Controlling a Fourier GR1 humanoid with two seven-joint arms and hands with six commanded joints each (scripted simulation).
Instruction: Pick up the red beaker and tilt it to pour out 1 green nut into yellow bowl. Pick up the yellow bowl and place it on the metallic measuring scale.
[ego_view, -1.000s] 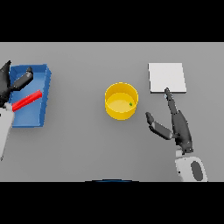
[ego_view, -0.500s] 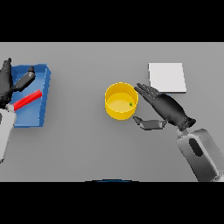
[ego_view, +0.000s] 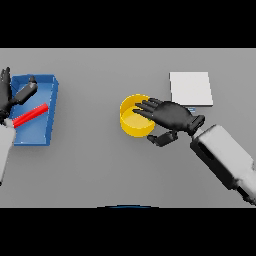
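My right hand (ego_view: 170, 116) hangs over the yellow bowl (ego_view: 131, 121), fingers across its right rim, thumb just outside the wall. Bare desk (ego_view: 95, 165) lies between bowl and scale (ego_view: 190, 88), which sits up and right with nothing on top. Far left, my left hand (ego_view: 6, 97) and the red beaker (ego_view: 30, 115) crowd the blue tray (ego_view: 49, 110).
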